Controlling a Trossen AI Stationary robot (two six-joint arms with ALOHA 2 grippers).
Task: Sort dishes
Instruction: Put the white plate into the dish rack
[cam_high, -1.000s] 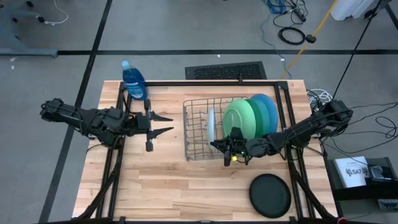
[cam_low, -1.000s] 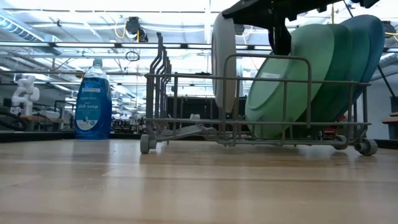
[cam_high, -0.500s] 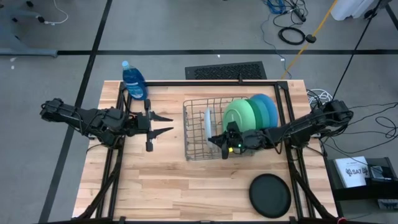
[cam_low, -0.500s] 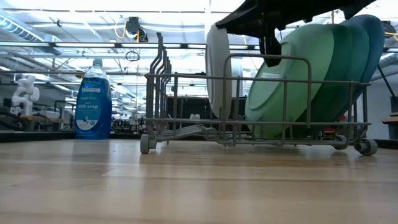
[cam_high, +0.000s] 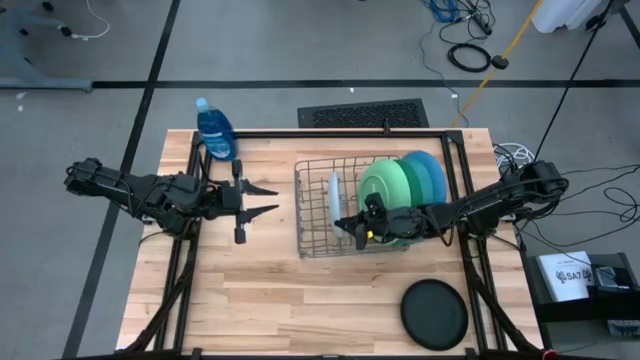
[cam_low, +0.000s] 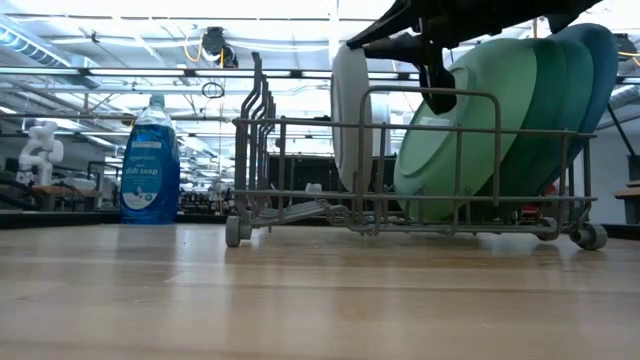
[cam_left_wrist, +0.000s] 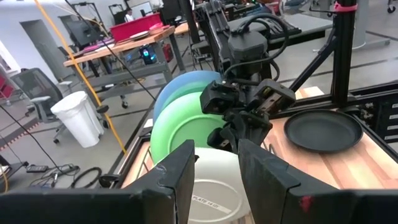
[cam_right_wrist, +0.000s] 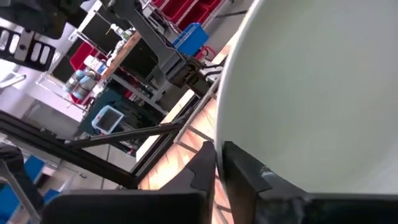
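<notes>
R tool (cam_high: 343, 222): over rack (cam_high: 312, 240), pinching rim of pale plate (cam_high: 333, 197), which stands upright in rack.
L tool (cam_high: 268, 199): 9 o'clock of rack, part open, holding nothing.
Green/blue plates (cam_high: 385, 185): stacked at rack's 3 o'clock end.
Black dish (cam_high: 434, 313): tabletop (cam_high: 270, 300), 5 o'clock.

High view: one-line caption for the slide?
Right gripper at pale mint plate in wire rack; left gripper waits beside.

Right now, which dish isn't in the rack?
The black dish: it lies flat on the table, near the front right corner, while every other plate stands on edge inside the rack.
</notes>
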